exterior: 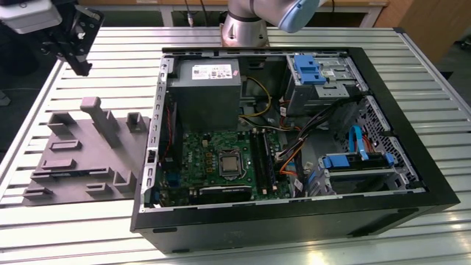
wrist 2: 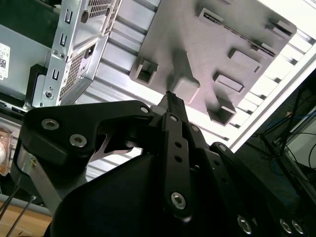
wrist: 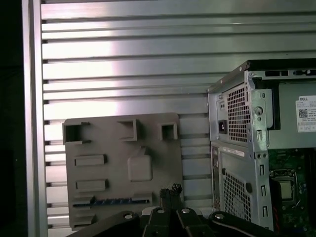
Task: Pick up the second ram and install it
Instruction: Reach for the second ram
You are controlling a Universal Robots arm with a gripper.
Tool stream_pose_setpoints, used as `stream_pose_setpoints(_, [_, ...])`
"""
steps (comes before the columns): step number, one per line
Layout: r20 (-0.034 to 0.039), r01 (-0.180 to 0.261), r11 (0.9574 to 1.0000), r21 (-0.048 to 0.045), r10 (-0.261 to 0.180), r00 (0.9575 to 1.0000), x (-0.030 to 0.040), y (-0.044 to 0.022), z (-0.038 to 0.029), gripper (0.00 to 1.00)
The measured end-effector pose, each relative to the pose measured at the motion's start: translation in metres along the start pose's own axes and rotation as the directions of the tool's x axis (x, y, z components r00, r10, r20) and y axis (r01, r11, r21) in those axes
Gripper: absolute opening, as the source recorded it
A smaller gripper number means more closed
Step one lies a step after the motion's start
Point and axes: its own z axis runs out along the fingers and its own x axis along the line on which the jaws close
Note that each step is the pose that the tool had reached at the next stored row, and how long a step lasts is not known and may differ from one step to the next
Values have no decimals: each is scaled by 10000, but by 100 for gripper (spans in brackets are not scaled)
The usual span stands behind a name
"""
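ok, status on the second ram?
Gripper shut, empty, up above the grey fixture. Second ram lies in a fixture slot, untouched. Uprights stand nearby.

Black pincer (wrist 2: 170, 98) of linked bars with silver screws (wrist 2: 178, 199); silver-grey arm (exterior: 243, 27) with pale blue cap (exterior: 298, 16).

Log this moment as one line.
gripper: shut, empty | place: above fixture | ram: lying in fixture slot, untouched

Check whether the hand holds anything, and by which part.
Nothing is held: the hand hangs shut above the grey tray, with the ram in its slot.
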Motion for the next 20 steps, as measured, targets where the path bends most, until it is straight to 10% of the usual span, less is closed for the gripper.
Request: stream_pose_setpoints(20, [0, 11, 10000, 0, -11, 10000, 49, -52, 0, 11])
